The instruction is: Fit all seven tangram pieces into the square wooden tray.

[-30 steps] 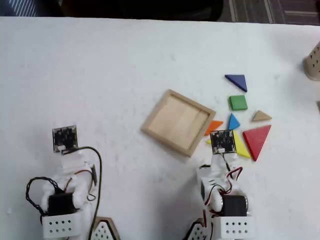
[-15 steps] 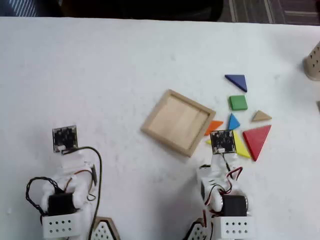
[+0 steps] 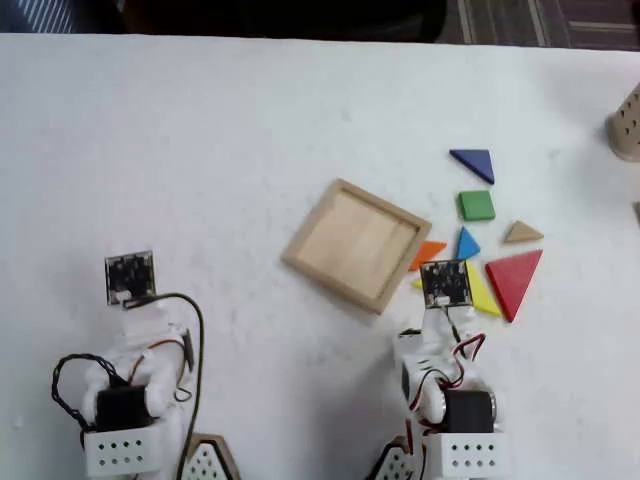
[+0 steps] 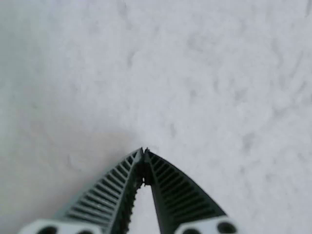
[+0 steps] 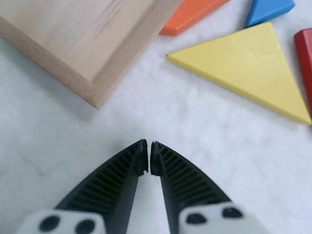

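1. Loads of bare white table [image 3: 200, 140] is being left around the left gripper [image 4: 145, 152], fingers pressed together.
2. The right gripper [image 5: 148, 146], also pinched closed on nothing, is being held just off a corner of the square wooden tray [image 3: 357, 243], near the flat yellow triangle [image 5: 243, 73].
3. The tray's being shown skewed to the table edges.

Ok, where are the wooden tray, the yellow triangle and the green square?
Square wooden tray [image 3: 357, 243], high view, bare middle of its floor.
Yellow triangle piece [image 5: 248, 68], right wrist view, middle of its top.
Green square piece [image 3: 476, 205], high view, centre.
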